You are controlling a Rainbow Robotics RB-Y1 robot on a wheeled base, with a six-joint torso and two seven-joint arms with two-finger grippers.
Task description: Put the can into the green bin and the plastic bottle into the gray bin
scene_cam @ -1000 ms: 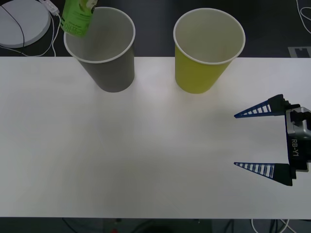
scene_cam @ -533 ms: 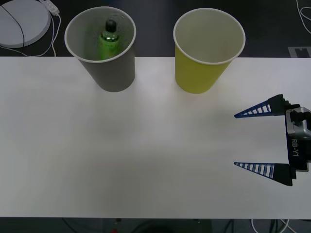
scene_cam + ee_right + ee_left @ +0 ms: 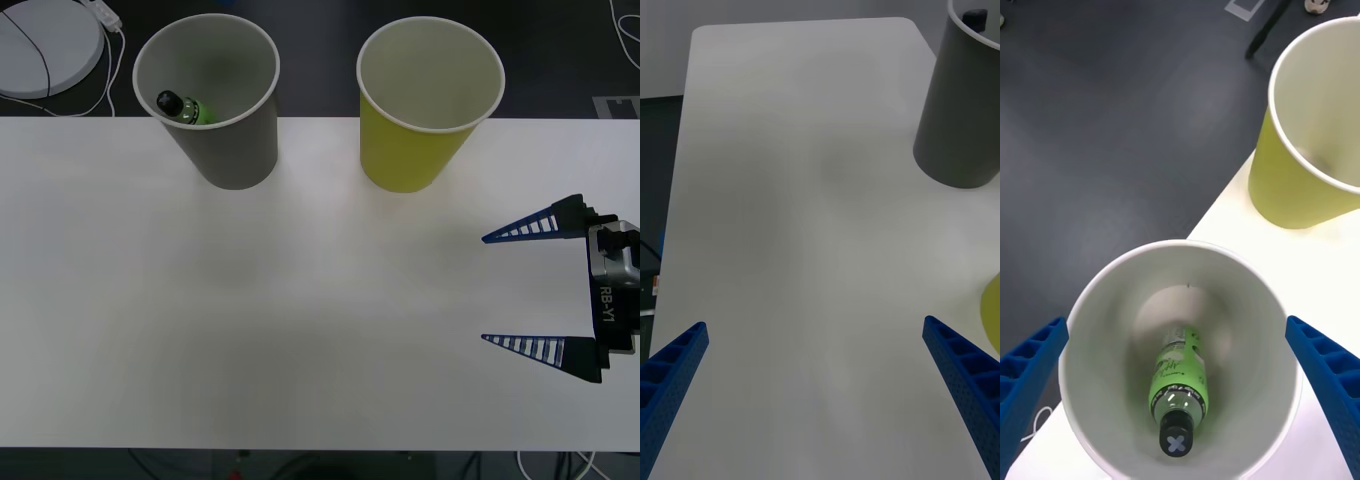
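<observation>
Surface (image 3: 300, 300): broad, white, matte, smooth, rounded corners in the right wrist view.

Gray bin (image 3: 208, 95): tall tapered paper cup, white inside, rolled rim, at the far left of the surface. Green bin (image 3: 430, 100): same shape, yellow-green, well apart to its right; what shows of its inside is bare, and no can is visible on the surface.

Right claw (image 3: 535, 290): well above the near right of the surface, blue ribbed fingers spread wide, released, holding nothing.

Left claw (image 3: 1180, 405): directly above the gray bin, fingers wide to either side of the rim, released and empty.

Plastic bottle (image 3: 1177, 379): inside the gray bin, leaning on the wall, black cap up. Clear plastic, bright green label.

Risks, as judged:
- Paper cups are light and top-heavy in shape; a finger clipping the rim as the left claw withdraws could tip the gray bin and spill the bottle.
- Leaning bottle weights one side, making a tip likelier.
</observation>
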